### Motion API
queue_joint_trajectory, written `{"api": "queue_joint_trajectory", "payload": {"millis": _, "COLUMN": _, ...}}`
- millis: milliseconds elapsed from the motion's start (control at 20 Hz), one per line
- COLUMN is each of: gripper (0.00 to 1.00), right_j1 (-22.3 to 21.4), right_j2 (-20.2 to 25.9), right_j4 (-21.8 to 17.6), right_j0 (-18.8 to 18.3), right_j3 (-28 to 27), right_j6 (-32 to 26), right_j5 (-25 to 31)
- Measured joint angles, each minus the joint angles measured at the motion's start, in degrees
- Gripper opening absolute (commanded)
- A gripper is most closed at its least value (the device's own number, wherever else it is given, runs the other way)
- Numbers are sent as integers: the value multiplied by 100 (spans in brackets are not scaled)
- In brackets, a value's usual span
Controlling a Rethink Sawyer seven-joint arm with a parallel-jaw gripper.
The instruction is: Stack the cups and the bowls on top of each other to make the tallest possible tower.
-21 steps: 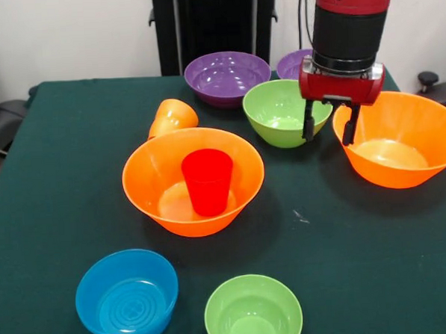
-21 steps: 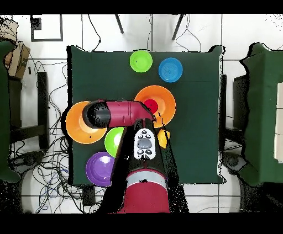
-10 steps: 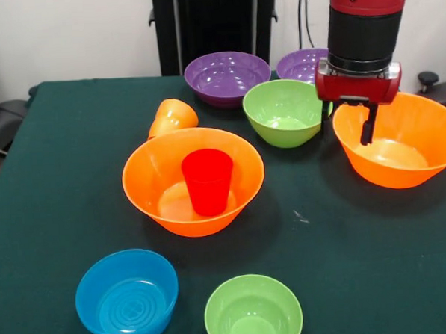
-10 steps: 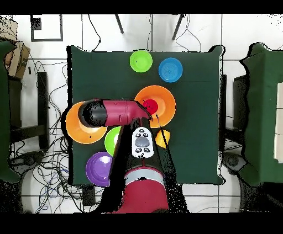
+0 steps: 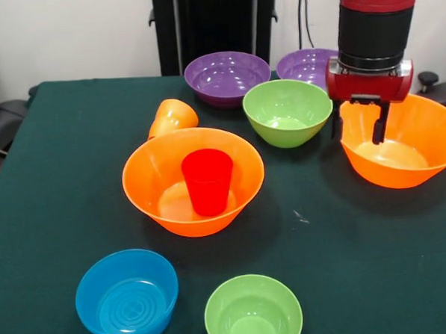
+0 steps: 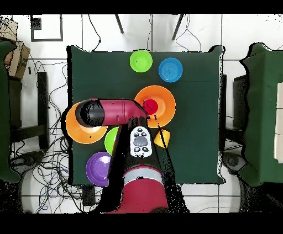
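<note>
From the front, you are seeing the end effector [image 5: 361, 130] hanging with its two fingers spread apart and pinching nothing, its tips straddling the near-left rim of the right-hand large orange bowl [image 5: 409, 150]. One finger is sitting outside that rim, the other inside, over the bowl's hollow. Just beside it, the medium green bowl [image 5: 287, 111] is resting on the green counter [image 5: 52, 191], with two purple bowls behind: one [image 5: 227, 77] fully showing, the other [image 5: 307, 64] partly hidden by the arm. At the centre, the other large orange bowl [image 5: 194, 182] is holding the red cup [image 5: 207, 181], which is standing upright inside it. The orange cup [image 5: 172, 117] is lying on its side just behind that bowl. Nearest you, a blue bowl [image 5: 126, 297] and the small green bowl [image 5: 253, 312] are sitting side by side, apart from each other.

From overhead, you are looking at the arm [image 6: 113, 111] covering much of one orange bowl [image 6: 74, 129], so the end effector itself is hidden here. The red cup [image 6: 150, 105] is showing inside the central orange bowl [image 6: 163, 99]. One purple bowl [image 6: 98, 168] is lying near the robot's base, and the small green bowl [image 6: 141, 60] and blue bowl [image 6: 170, 69] are sitting at the far edge.
</note>
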Motion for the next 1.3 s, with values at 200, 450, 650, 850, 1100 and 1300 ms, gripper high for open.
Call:
{"api": "queue_joint_trajectory", "payload": {"millis": 200, "gripper": 100, "right_j1": 165, "right_j2": 0, "right_j4": 1, "right_j0": 5, "right_j3": -18, "right_j6": 0, "right_j5": -30}}
{"api": "queue_joint_trajectory", "payload": {"millis": 450, "gripper": 100, "right_j1": 337, "right_j2": 0, "right_j4": 0, "right_j0": 5, "right_j3": -19, "right_j6": 0, "right_j5": -30}}
{"api": "queue_joint_trajectory", "payload": {"millis": 650, "gripper": 100, "right_j1": 423, "right_j2": 0, "right_j4": 1, "right_j0": 1, "right_j3": -21, "right_j6": 0, "right_j5": -31}}
{"api": "queue_joint_trajectory", "payload": {"millis": 850, "gripper": 0, "right_j1": 443, "right_j2": 2, "right_j4": 2, "right_j0": -14, "right_j3": -21, "right_j6": 0, "right_j5": -31}}
{"api": "queue_joint_trajectory", "payload": {"millis": 1100, "gripper": 0, "right_j1": 441, "right_j2": -18, "right_j4": 1, "right_j0": -3, "right_j3": -20, "right_j6": 0, "right_j5": -30}}
{"api": "queue_joint_trajectory", "payload": {"millis": 1300, "gripper": 0, "right_j1": 430, "right_j2": -27, "right_j4": 2, "right_j0": 0, "right_j3": -21, "right_j6": 0, "right_j5": -31}}
